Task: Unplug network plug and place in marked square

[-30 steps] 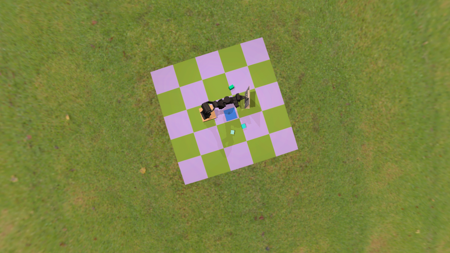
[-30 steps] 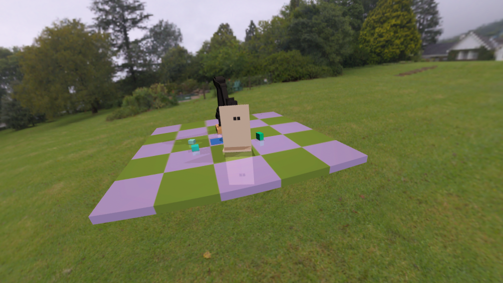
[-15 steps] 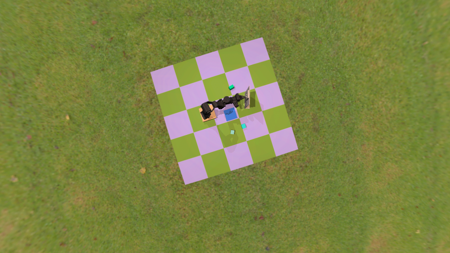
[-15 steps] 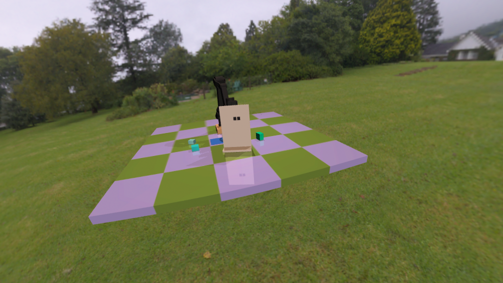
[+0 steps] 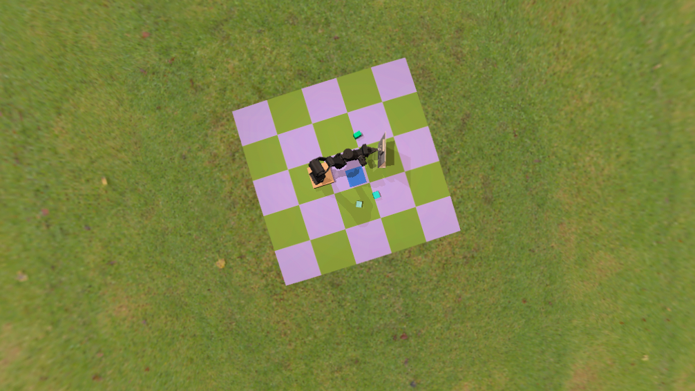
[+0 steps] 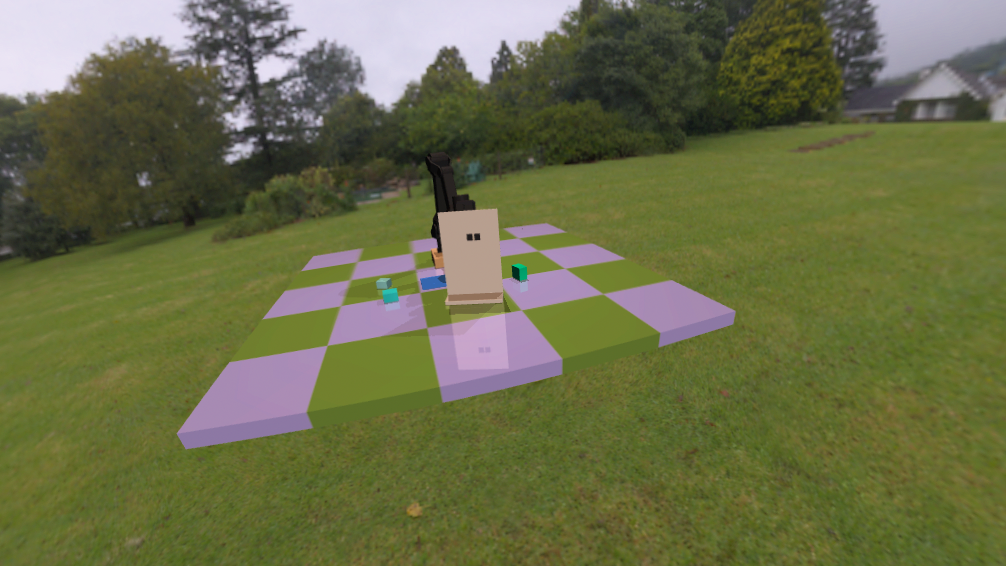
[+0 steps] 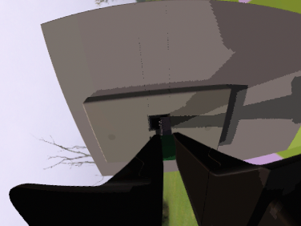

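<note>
From my exterior view the upright panel (image 6: 472,257) hides most of the arm (image 6: 443,184), all of the pincer, and part of the blue marked square (image 6: 431,282). In the wrist view the pincer (image 7: 166,135) is clamped on the plug (image 7: 168,147), but I see only a dark green sliver of it between the fingers; the tab is hidden, and the socket shows just above them. The finger bodies run off the bottom edge. From the top, the plug is too small to make out.
</note>
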### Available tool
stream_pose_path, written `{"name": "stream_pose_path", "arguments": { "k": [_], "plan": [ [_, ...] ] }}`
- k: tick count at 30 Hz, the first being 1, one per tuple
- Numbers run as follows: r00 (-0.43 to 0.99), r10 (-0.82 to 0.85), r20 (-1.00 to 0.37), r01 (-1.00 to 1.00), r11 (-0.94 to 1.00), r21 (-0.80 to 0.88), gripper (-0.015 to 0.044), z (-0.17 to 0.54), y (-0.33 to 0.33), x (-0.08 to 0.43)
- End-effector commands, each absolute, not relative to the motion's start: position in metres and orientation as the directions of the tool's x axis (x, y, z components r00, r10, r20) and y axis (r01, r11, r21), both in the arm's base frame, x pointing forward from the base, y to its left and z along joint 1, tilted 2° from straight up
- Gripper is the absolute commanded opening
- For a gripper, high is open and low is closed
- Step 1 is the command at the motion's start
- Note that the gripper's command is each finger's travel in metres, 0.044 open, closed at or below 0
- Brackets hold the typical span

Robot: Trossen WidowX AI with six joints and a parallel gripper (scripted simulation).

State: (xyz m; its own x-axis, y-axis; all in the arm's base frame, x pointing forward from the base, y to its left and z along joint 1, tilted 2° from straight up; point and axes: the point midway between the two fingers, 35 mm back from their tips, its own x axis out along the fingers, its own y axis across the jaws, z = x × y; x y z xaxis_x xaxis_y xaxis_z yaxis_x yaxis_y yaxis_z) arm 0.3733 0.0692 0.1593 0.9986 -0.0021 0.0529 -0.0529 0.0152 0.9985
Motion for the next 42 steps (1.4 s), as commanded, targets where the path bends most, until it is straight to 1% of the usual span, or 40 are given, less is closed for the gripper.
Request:
{"name": "stream_pose_path", "arguments": {
  "k": [1,42],
  "plan": [
    [0.999,0.0,0.05,-0.05,0.011,0.999,0.0,0.158,0.07,0.369],
    [0.999,0.0,0.048,-0.048,0.01,0.999,0.0,0.156,0.083,0.343]
  ]
}}
